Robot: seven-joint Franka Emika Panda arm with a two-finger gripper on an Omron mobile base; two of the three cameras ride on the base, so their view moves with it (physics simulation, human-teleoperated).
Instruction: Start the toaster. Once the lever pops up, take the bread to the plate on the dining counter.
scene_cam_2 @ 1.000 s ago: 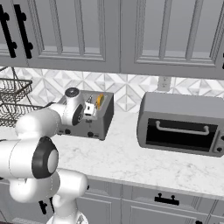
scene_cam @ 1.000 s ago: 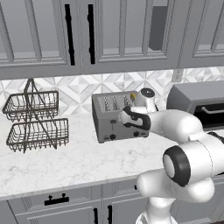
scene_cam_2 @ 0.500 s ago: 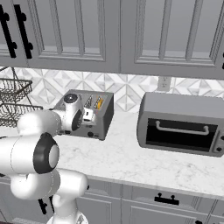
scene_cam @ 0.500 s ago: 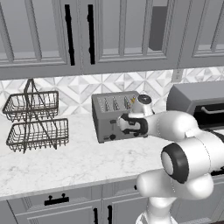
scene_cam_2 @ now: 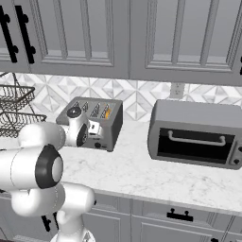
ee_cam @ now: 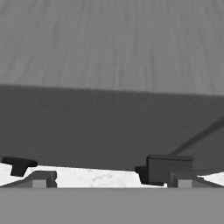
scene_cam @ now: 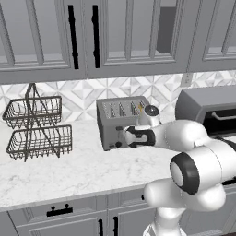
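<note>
The toaster [scene_cam: 120,123] stands on the marble desk [scene_cam: 69,170] against the tiled wall, between a wire basket rack [scene_cam: 37,126] and a toaster oven [scene_cam_2: 196,133]. The bread [scene_cam_2: 108,113] sits down in one of the top slots, so only a small golden edge shows. The gripper [scene_cam: 127,137] is right at the front face of the toaster, low, near the levers and knobs. In the hand view its two fingertips [ee_cam: 41,179] stand wide apart and hold nothing; a black part of the toaster front is just beside one of them. I cannot tell whether a lever is already pressed down. I judge the task is at its beginning: starting the toaster, then taking the bread out and carrying it to the plate is all left.
</note>
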